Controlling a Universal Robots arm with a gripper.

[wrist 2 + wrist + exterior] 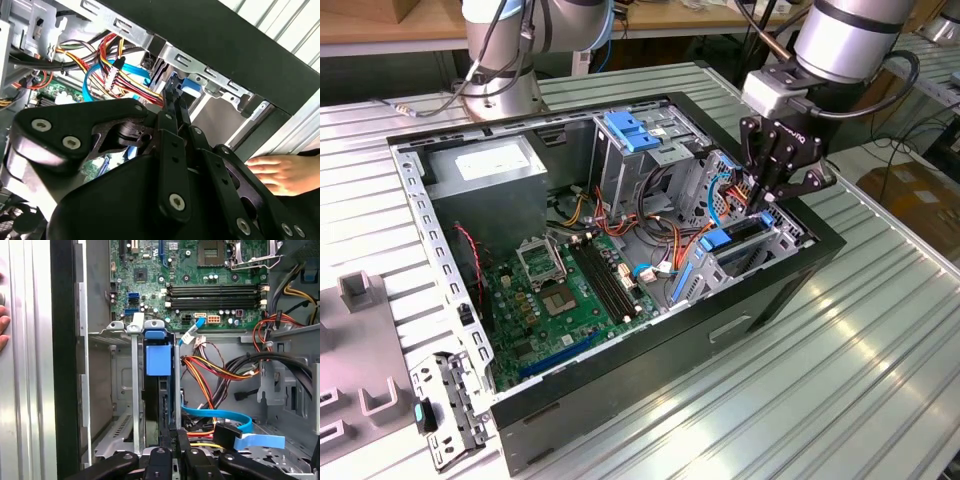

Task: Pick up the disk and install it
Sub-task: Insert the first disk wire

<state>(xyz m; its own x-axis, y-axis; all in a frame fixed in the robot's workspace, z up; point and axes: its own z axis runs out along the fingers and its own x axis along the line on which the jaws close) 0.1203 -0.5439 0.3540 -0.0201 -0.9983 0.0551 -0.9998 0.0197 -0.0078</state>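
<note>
Seating the disk [159,385] squarely means the gripper [767,197], fingers pinched on its edge, pressing straight down the drive bay [775,235].

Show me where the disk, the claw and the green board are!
disk [158,360], first wrist view, on its blue rail end in the bay.
claw [767,196], exterior view, between its fingertips above the bay.
green board [565,290], exterior view, on its middle, beside the memory slots.
</note>
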